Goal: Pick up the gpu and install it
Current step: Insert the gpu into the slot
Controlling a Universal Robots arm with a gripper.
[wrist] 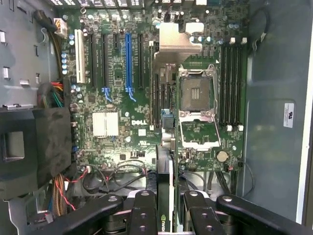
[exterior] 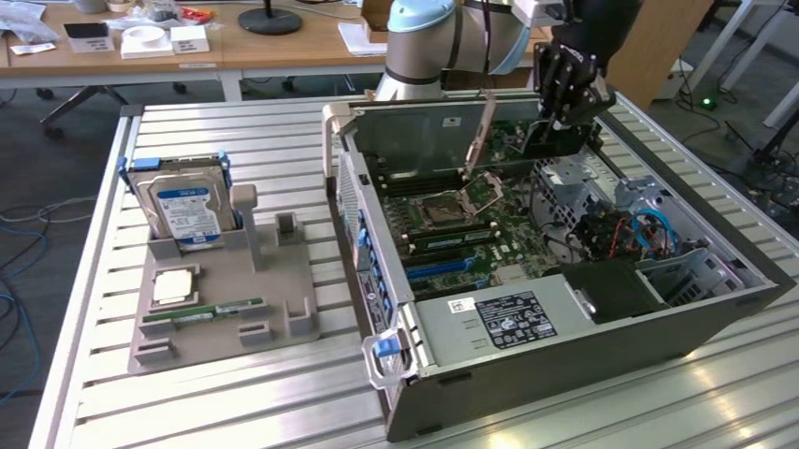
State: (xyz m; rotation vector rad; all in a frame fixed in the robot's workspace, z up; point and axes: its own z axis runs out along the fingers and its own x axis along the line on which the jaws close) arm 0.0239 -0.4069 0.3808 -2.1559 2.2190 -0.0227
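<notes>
Wrist view: my gripper is pinching the gpu, seen edge-on between the fingers, held above the motherboard. From the exterior view, the card hangs upright over the far end of the open computer case on the slatted bench.

A slatted metal surface stands on grey floor; wooden desks line the far side, cables trail left.
</notes>
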